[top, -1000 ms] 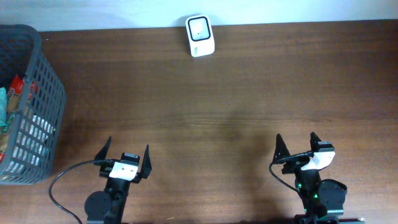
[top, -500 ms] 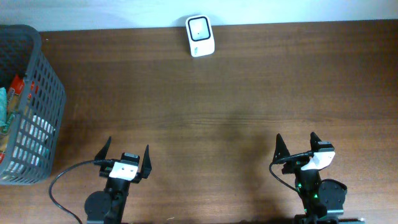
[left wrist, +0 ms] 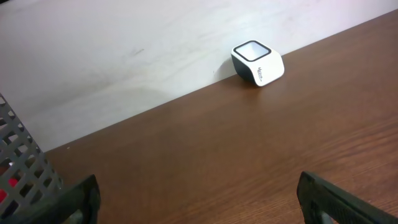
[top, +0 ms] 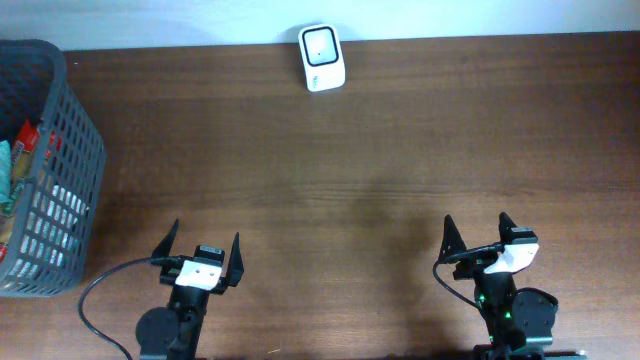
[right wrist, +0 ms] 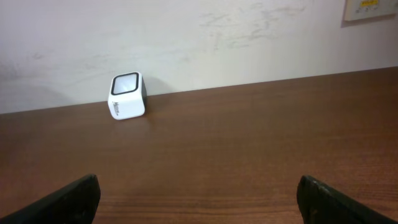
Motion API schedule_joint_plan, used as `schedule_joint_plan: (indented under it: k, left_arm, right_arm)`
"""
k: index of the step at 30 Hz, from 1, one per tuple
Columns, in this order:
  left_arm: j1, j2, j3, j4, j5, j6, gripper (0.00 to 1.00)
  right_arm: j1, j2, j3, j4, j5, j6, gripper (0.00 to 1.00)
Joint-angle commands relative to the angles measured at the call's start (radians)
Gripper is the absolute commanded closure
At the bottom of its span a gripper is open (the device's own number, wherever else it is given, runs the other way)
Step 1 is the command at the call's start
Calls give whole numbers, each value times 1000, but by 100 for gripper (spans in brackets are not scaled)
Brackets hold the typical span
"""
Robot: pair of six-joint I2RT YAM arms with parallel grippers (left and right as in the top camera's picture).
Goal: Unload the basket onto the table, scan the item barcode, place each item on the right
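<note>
**Opening posture: both arms parked, no item in hand**

Nearest the viewer, the left gripper and right gripper sit at the front of the table. They are well short of the scanner, one to either side of its line. The jaws of each stand spread wide with nothing between them.

Farther back, far to the left of the scanner, a grey mesh basket stands at the table's edge. It holds several packets, a red one showing among them. Which packet carries the barcode to be read cannot be told.

Farthest away, the white scanner stands against the wall, its dark-framed window facing upward.

By this layout the task appears to be at its first step, since no item has been lifted out of the basket. The next move probably falls to the left arm, the one closer to the basket. It would need to reach over the rim and close on a single packet. It would then carry the packet across to the scanner and turn the barcode toward the window.
</note>
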Motion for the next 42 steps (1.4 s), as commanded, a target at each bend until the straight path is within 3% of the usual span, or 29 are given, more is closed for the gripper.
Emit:
schedule_joint_plan:
  k: [1, 16, 26, 42]
  left_arm:
    - [-5, -10, -7, -2, -7, 11, 1]
    - [-5, -10, -7, -1, -7, 10, 1]
    - [-5, -10, 13, 18, -7, -100, 1]
    - [-5, -6, 78, 18, -8, -115, 1]
  right_arm:
    - [-8, -9, -8, -2, -1, 8, 1]
    - [-8, -9, -8, -2, -1, 8, 1]
    - [-8, -9, -8, -2, -1, 8, 1]
    - [-8, -9, -8, -2, -1, 8, 1]
